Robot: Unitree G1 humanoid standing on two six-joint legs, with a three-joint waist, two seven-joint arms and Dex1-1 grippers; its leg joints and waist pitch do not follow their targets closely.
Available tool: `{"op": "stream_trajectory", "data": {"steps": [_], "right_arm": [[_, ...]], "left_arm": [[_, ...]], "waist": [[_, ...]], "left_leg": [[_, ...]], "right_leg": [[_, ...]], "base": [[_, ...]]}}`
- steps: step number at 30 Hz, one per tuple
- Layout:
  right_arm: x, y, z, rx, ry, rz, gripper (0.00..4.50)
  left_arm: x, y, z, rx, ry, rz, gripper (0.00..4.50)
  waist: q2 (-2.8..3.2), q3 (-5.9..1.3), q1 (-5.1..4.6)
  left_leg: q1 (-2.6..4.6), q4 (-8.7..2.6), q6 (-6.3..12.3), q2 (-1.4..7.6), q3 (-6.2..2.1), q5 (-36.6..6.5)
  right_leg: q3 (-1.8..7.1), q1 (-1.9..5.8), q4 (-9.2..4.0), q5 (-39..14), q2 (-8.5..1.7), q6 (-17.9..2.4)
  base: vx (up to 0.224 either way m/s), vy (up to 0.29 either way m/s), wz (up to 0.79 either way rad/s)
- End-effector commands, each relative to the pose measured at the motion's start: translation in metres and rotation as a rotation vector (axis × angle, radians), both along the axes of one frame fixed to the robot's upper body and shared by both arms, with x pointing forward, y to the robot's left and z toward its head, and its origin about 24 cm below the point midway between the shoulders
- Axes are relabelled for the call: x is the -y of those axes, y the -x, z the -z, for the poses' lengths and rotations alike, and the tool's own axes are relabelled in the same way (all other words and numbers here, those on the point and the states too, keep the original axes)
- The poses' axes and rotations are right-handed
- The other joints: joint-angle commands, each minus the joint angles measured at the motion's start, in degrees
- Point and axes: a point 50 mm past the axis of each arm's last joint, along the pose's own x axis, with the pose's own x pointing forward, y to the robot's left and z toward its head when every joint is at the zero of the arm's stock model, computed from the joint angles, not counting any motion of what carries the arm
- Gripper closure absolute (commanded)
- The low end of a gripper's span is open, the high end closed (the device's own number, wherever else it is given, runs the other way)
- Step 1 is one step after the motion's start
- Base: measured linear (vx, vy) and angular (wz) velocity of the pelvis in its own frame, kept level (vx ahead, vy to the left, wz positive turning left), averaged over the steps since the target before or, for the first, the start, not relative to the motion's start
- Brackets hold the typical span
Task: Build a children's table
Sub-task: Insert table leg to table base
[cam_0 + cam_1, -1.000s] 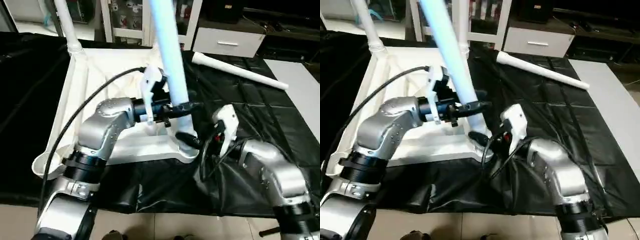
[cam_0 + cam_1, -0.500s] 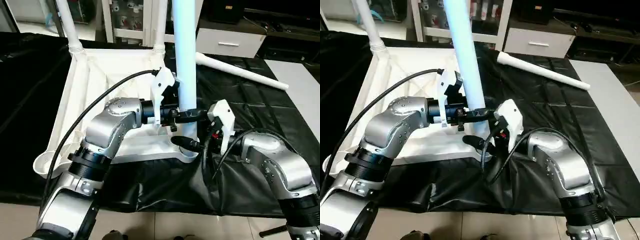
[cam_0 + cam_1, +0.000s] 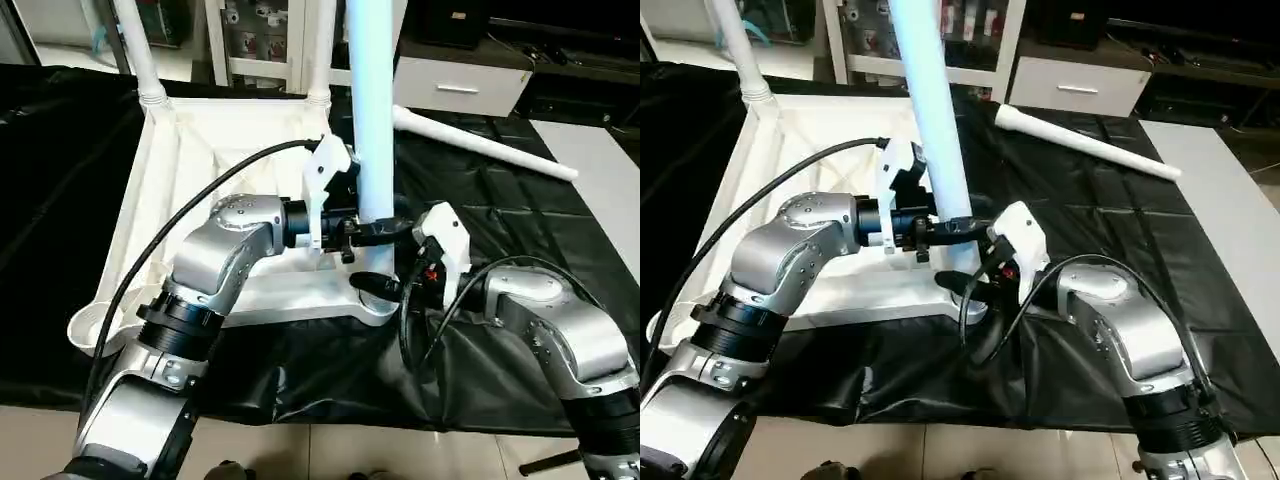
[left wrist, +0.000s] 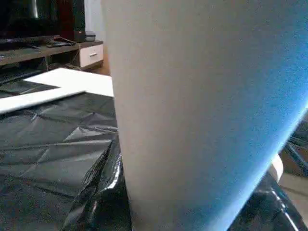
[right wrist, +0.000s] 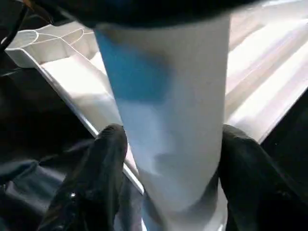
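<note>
Nearest us, the right gripper (image 3: 385,290) has its black fingers (image 5: 103,163) straddling the foot of the upright leg (image 3: 372,130) just above the tabletop's (image 3: 180,150) near corner socket, touching or not I cannot tell, while just above it the left gripper (image 3: 385,228) is clamped around that same leg. If the foot isn't fully home, any sideways tug could cock it and jam it. Beyond the leg stand two fitted legs, and a spare leg (image 3: 480,143) lies on the black sheet (image 3: 560,230).
</note>
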Motion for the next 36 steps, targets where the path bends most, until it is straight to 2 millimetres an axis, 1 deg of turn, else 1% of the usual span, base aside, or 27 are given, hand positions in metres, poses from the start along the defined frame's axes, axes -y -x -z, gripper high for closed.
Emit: {"op": "stream_trajectory", "data": {"steps": [1,3,4,5,6,7,8,12,13,14,16,19,20,22,25,28,34,35,36], "right_arm": [[0.002,0.003,0.003,-0.016,0.032,-0.007,1.86],[0.002,0.004,0.004,-0.020,0.041,-0.010,2.07],[0.002,0.004,0.006,-0.024,0.046,-0.013,2.07],[0.002,0.005,0.008,-0.030,0.053,-0.015,2.29],[0.002,0.005,0.009,-0.035,0.058,-0.017,2.29],[0.002,0.005,0.011,-0.039,0.062,-0.018,2.38],[0.002,0.005,0.012,-0.042,0.065,-0.019,2.42],[0.002,0.005,0.016,-0.041,0.082,-0.023,2.54],[0.002,0.005,0.016,-0.041,0.082,-0.023,2.54],[0.002,0.005,0.016,-0.028,0.096,-0.031,2.55],[0.001,0.005,0.016,-0.014,0.102,-0.037,2.56],[-0.001,0.005,0.016,0.017,0.108,-0.052,2.57],[-0.002,0.004,0.016,0.016,0.107,-0.052,1.90],[-0.002,0.003,0.018,0.011,0.123,-0.050,1.84],[-0.004,0.003,0.019,0.016,0.141,-0.051,1.48],[-0.006,0.001,0.019,0.023,0.148,-0.050,1.44],[-0.005,0.000,0.021,0.014,0.153,-0.049,1.43],[-0.005,-0.001,0.022,0.009,0.158,-0.045,1.71],[-0.005,-0.001,0.023,0.005,0.161,-0.043,1.71]], "left_arm": [[0.001,-0.001,0.006,-0.009,-0.059,0.000,2.62],[0.001,-0.002,0.006,-0.009,-0.060,0.000,2.62],[0.001,-0.002,0.006,-0.009,-0.059,-0.001,2.62],[0.001,-0.002,0.006,-0.008,-0.059,-0.001,2.62],[0.001,-0.002,0.006,-0.008,-0.057,-0.001,2.62],[0.001,-0.002,0.006,-0.009,-0.055,-0.001,2.62],[0.001,-0.002,0.006,-0.008,-0.055,0.000,2.62],[0.002,-0.001,0.005,-0.007,-0.053,0.001,2.62],[0.002,-0.001,0.005,-0.007,-0.053,0.001,2.62],[0.002,-0.001,0.005,-0.006,-0.052,0.001,2.62],[0.002,-0.001,0.004,-0.005,-0.052,0.002,2.62],[0.003,-0.001,0.004,-0.003,-0.053,0.006,2.62],[0.003,-0.001,0.004,-0.001,-0.057,0.012,2.62],[0.004,-0.001,0.004,0.001,-0.060,0.014,2.62],[0.004,-0.001,0.004,0.001,-0.059,0.012,2.62],[0.003,-0.001,0.005,0.000,-0.063,0.011,2.62],[0.003,0.000,0.005,0.000,-0.062,0.015,2.62],[0.003,0.000,0.004,0.001,-0.059,0.016,2.62],[0.003,0.000,0.004,0.001,-0.057,0.017,2.62]], "waist": [[0.54,-4.49,0.40],[0.55,-4.48,0.45],[0.50,-4.47,0.50],[0.51,-4.46,0.51],[0.48,-4.41,0.48],[0.46,-4.41,0.54],[0.37,-4.38,0.53],[0.45,-4.37,0.58],[0.43,-4.38,0.58],[0.54,-4.37,0.61],[0.45,-4.35,0.56],[0.52,-4.36,0.56],[0.61,-4.36,0.56],[0.54,-4.29,0.49],[0.59,-4.16,0.37],[0.57,-4.20,0.19],[0.60,-4.19,0.05],[0.55,-4.13,-0.01],[0.54,-4.15,-0.01]], "left_leg": [[0.98,-3.61,3.22,3.15,-1.36,-4.3],[1.01,-3.61,3.24,3.15,-1.35,-4.4],[1.01,-3.61,3.23,3.15,-1.35,-4.4],[1.00,-3.61,3.20,3.17,-1.36,-4.5],[0.99,-3.62,3.20,3.14,-1.35,-4.6],[1.00,-3.62,3.19,3.15,-1.35,-4.7],[0.99,-3.63,3.12,3.15,-1.35,-4.8],[1.02,-3.68,2.92,3.19,-1.40,-5.2],[1.05,-3.65,2.90,3.17,-1.38,-5.1],[1.02,-3.64,2.93,3.17,-1.39,-4.9],[1.01,-3.62,2.92,3.13,-1.35,-5.0],[1.00,-3.62,2.92,3.11,-1.38,-5.3],[1.00,-3.64,2.92,3.13,-1.40,-5.4],[1.02,-3.70,2.83,3.11,-1.39,-6.0],[1.06,-3.80,2.44,3.15,-1.43,-7.2],[1.02,-3.83,2.06,3.14,-1.49,-7.3],[1.07,-3.86,2.07,3.17,-1.50,-7.7],[1.00,-3.88,2.14,3.16,-1.50,-7.6],[1.03,-3.87,2.13,3.16,-1.51,-7.6]], "right_leg": [[2.46,3.15,-2.87,1.3,-3.32,-16.5],[2.47,3.15,-2.89,1.2,-3.33,-16.6],[2.47,3.17,-2.89,1.1,-3.34,-16.5],[2.46,3.15,-2.89,0.9,-3.35,-16.5],[2.47,3.14,-2.91,0.8,-3.31,-16.4],[2.47,3.16,-2.94,0.5,-3.34,-16.3],[2.49,3.15,-2.97,0.3,-3.33,-16.2],[2.48,3.15,-3.00,-0.5,-3.37,-16.0],[2.48,3.12,-2.98,-0.3,-3.36,-16.0],[2.48,3.10,-2.93,0.1,-3.35,-16.1],[2.49,3.12,-2.97,0.1,-3.32,-16.0],[2.50,3.15,-3.01,-0.1,-3.33,-16.0],[2.49,3.16,-3.00,-0.2,-3.36,-16.1],[2.46,3.13,-3.12,-1.0,-3.27,-16.0],[2.50,3.10,-3.34,-2.8,-3.33,-15.7],[2.49,3.11,-3.35,-3.3,-3.34,-15.4],[2.50,3.04,-3.42,-3.8,-3.33,-15.4],[2.50,3.04,-3.44,-3.6,-3.30,-15.4],[2.49,3.04,-3.42,-3.7,-3.31,-15.4]], "base": [[0.000,0.000,0.00],[0.000,0.000,0.00],[0.000,0.000,0.00],[0.000,0.000,0.00],[0.000,0.000,0.00],[0.000,0.000,0.00],[0.000,0.000,0.00],[0.000,0.000,0.00],[0.000,0.000,0.00],[0.000,0.000,0.00],[0.000,0.000,0.00],[0.000,0.000,0.00],[0.000,0.000,0.00],[0.000,0.000,0.00],[0.000,0.000,0.00],[0.000,0.000,0.00],[0.000,0.000,0.00],[0.000,0.000,0.00],[0.000,0.000,0.00]]}}
